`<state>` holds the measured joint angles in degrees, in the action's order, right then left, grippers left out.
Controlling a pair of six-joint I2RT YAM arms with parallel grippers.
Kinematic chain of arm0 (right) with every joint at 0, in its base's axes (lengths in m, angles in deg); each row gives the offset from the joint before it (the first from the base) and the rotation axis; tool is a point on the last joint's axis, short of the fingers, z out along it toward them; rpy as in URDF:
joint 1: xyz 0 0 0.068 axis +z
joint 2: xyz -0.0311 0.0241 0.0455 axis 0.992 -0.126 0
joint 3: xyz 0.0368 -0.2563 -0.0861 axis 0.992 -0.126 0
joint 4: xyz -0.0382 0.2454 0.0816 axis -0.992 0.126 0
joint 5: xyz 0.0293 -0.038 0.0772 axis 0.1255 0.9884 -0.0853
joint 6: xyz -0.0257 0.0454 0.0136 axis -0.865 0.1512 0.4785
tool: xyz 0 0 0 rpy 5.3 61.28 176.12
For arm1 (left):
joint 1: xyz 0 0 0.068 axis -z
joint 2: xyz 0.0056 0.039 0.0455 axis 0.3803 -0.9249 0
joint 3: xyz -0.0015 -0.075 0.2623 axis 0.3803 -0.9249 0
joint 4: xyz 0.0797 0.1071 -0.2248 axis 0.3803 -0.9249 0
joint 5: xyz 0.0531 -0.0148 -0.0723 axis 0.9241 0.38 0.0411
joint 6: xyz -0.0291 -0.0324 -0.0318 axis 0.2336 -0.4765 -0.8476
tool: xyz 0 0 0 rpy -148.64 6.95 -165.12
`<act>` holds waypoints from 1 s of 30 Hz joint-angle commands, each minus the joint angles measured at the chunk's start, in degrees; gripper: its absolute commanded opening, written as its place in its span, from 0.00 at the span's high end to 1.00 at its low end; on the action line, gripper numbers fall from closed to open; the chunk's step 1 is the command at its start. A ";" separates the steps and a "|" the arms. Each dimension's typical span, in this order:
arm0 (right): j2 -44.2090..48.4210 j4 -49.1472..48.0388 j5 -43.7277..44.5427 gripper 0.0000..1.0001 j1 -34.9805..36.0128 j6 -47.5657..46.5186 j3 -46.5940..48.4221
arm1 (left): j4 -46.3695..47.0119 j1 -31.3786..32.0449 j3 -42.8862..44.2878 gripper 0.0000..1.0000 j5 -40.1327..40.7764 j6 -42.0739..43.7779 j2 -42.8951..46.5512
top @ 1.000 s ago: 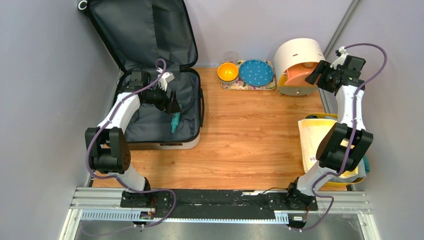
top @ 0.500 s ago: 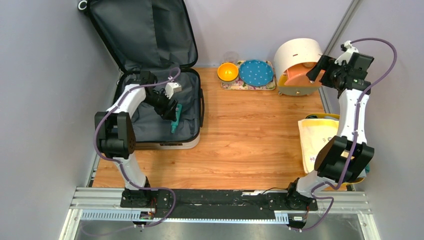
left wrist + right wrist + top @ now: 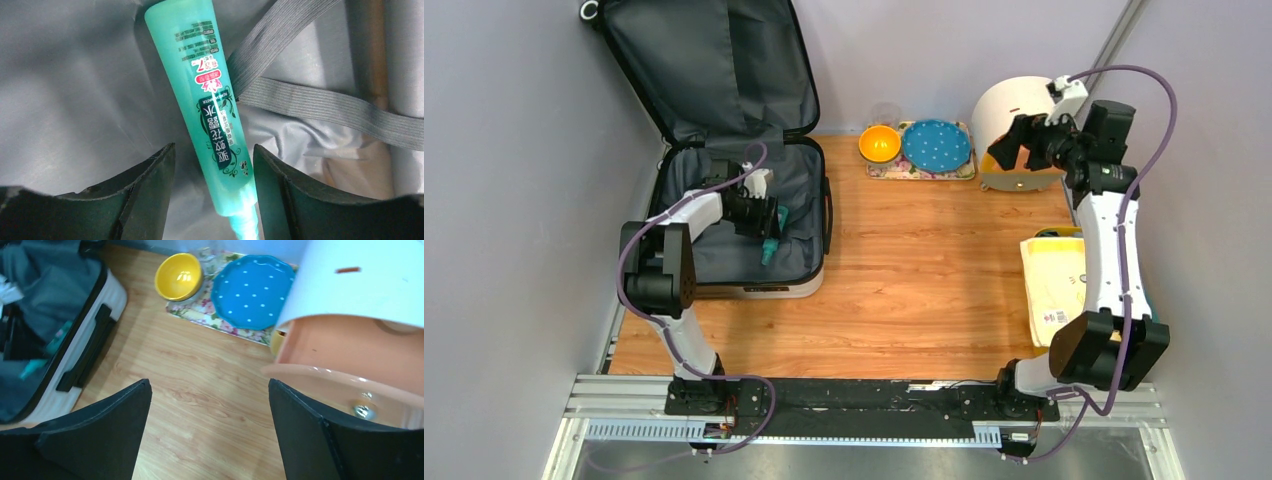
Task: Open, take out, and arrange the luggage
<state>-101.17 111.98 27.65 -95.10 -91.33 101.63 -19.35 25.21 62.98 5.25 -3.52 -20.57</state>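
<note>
The luggage [image 3: 764,289] lies open at the back left, lid leaning on the wall, dark grey lining showing. A teal tube [image 3: 769,247] lies inside its base, near the right wall. My left gripper [image 3: 772,219] is down in the base, open, with the tube's cap end [image 3: 235,200] between its fingers; they do not press it. Grey elastic straps [image 3: 320,107] cross the lining beside it. My right gripper [image 3: 1016,140] is open and empty, held above the table by the round drawer box [image 3: 1021,115]. The suitcase's white shell [image 3: 107,305] shows in the right wrist view.
A yellow bowl [image 3: 879,143] and a blue dotted plate [image 3: 936,145] sit on a floral mat [image 3: 921,173] at the back. The drawer box's orange drawer [image 3: 350,345] stands open. A yellow bin [image 3: 1057,232] holding a cream bag is at the right edge.
My left gripper has come down and settled around the teal tube in the suitcase. My right gripper has swung left, from beside the drawer box to in front of it.
</note>
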 commanded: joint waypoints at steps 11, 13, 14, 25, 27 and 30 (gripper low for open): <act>2.34 -0.09 -8.97 0.12 17.42 -29.37 -0.36 | -0.90 1.37 0.27 0.99 -8.83 -8.39 8.78; 2.61 1.23 -9.50 0.12 21.28 -36.22 -0.53 | -0.89 1.45 0.97 1.00 -14.56 -10.94 12.12; 2.87 1.67 -9.68 0.12 22.87 -39.03 -0.71 | -1.68 1.98 1.32 1.00 -20.59 -11.64 12.75; 4.28 2.81 -8.36 0.35 43.27 -71.80 -7.04 | -1.95 13.40 1.77 1.00 -41.65 -17.90 16.70; 4.10 6.76 -9.76 0.41 44.24 -75.77 -7.57 | -1.69 14.81 1.41 1.00 -42.79 -17.54 16.88; 3.58 14.75 -10.82 0.46 45.64 -83.95 -6.78 | -2.04 16.66 2.03 1.00 -43.94 -17.98 16.01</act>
<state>-99.05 117.99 19.49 -50.73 -160.47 94.31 -21.65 40.53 64.37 -32.32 -20.17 -6.06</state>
